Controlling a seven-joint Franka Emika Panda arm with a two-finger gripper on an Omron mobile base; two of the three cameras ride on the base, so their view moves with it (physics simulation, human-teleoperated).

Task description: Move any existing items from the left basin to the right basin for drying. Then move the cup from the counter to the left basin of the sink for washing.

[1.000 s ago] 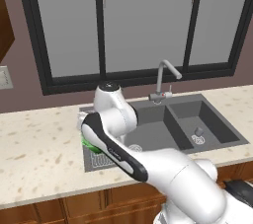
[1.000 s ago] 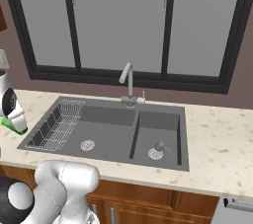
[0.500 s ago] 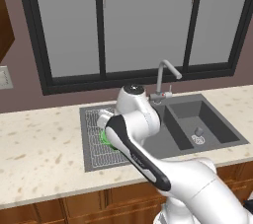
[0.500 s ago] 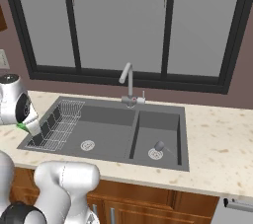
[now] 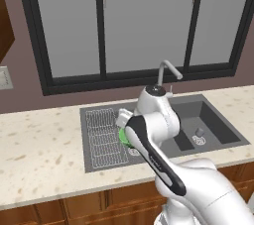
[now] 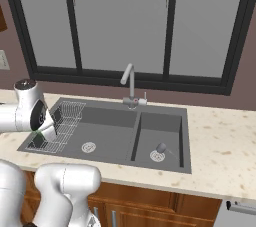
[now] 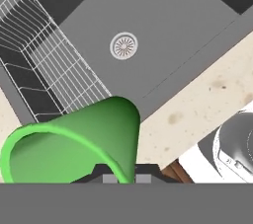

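My fingers [image 7: 122, 176] are pinched nearly closed on the wall of the green cup [image 7: 74, 144], and I hold it tipped on its side, its wide rim toward the left of my hand view. In that view the cup hangs above the left basin [image 7: 168, 25], over the edge of the white wire rack [image 7: 44, 65], with the round drain [image 7: 123, 46] beyond it and the speckled beige worktop [image 7: 197, 109] to one side.

From the left base view a sliver of the cup [image 5: 123, 137] shows beside my wrist, just by the rack's right edge. From the right base view I see a bit of green [image 6: 37, 135] under my hand, above the rack's near end [image 6: 57, 126].

The sink [image 6: 90, 155] has 2 basins. In the right basin [image 6: 170, 121] 1 tiny dull-grey knob [image 6: 161, 147] sits just beside that basin's drain ring [image 6: 157, 156]. The slim silver faucet [image 6: 129, 82] rises behind the divider between the basins.
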